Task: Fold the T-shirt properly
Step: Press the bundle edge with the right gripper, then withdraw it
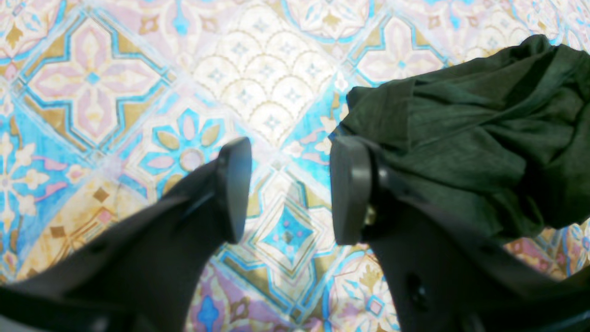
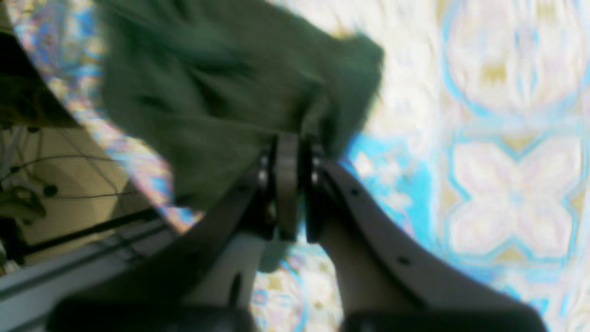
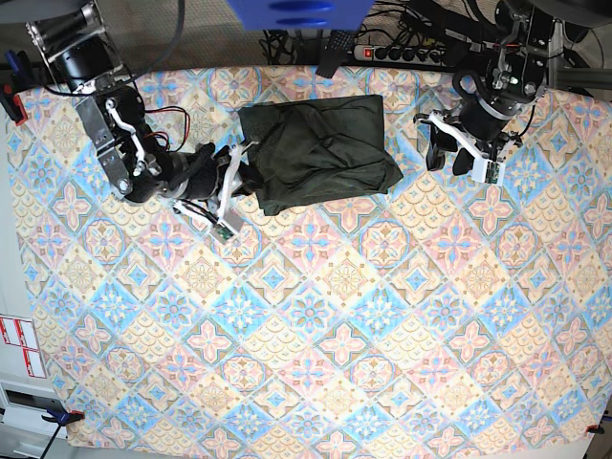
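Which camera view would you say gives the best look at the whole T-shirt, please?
The base view: the T-shirt lies bunched on the patterned cloth, its whole outline visible. The left wrist view shows one rumpled end; the right wrist view shows only blurred fabric.

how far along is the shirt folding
Partly done: the T-shirt lies as a rumpled, roughly rectangular bundle. In hand: the right gripper is shut on nothing above its edge, while the left gripper is open beside it, holding nothing. Left: smoothing and a tidy final fold.
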